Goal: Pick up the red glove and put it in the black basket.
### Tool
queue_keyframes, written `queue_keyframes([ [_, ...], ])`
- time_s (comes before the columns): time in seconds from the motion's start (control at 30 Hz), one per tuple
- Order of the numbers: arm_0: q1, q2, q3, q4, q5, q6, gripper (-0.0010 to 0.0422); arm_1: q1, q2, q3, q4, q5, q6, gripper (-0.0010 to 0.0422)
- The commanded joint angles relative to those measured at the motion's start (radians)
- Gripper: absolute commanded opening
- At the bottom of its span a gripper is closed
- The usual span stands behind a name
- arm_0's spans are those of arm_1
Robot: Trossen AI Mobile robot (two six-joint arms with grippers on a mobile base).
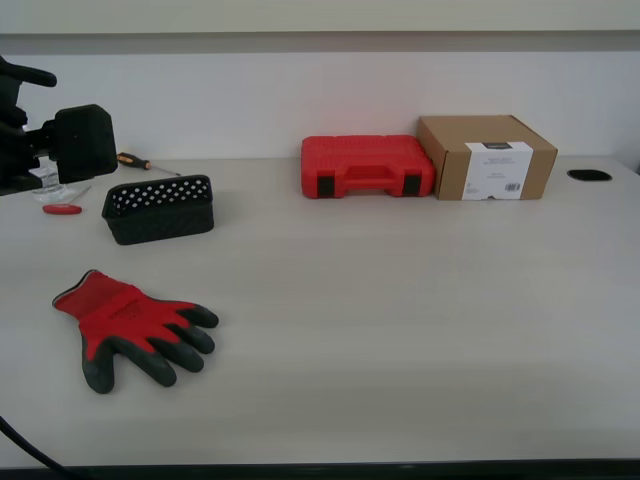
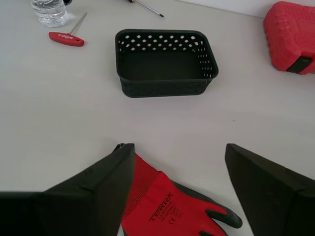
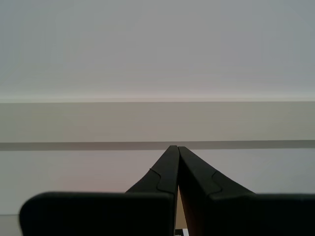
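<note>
Wide open and empty above the glove (image 2: 170,209), first gripper (image 2: 179,189) risks pinching only loose knit, dropping it short of the basket (image 2: 165,88) ahead.

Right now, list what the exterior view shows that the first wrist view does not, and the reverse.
Only the exterior view shows the brown cardboard box and the dark hole in the table at that view's right. Only the first wrist view shows my first pincer, jaws open above the red glove, and the black basket's empty inside. Both show the glove, the basket, the red tool case and the red-handled tool.
</note>
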Motion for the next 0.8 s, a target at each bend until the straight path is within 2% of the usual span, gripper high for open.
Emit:
queue_keyframes([
  [0.03,0.0,0.0,0.001,0.003,0.0,0.003,0.0,0.0,0.0,0.001,0.004,0.003,0.033,0.0191],
  [0.1,0.0,0.0,0.001,0.003,0.0,0.003,0.0,0.001,0.007,0.001,0.01,-0.007,0.071,0.0169],
  [0.23,0.0,0.0,0.001,0.003,0.0,0.003,0.0,0.002,0.063,0.001,0.047,-0.023,0.116,0.0169],
  [0.37,0.0,0.0,0.001,0.003,0.0,0.003,0.0,0.002,0.187,0.004,0.121,-0.023,0.13,0.0214],
  [0.47,0.0,0.0,0.001,0.003,0.0,0.003,0.0,0.003,0.315,0.018,0.188,-0.023,0.131,0.027],
  [0.57,0.0,0.0,0.001,0.003,0.0,0.003,0.0,0.003,0.455,0.072,0.195,-0.023,0.13,0.0333],
  [0.63,0.0,0.0,0.001,0.003,0.0,0.003,0.0,0.003,0.551,0.116,0.197,-0.027,0.13,0.0359],
  [0.73,0.0,0.0,0.001,0.002,0.0,0.003,0.0,0.003,0.702,0.196,0.197,-0.026,0.13,0.0364],
  [0.8,0.0,0.0,0.001,0.002,0.0,0.003,0.0,0.002,0.787,0.242,0.197,-0.025,0.13,0.0351],
])
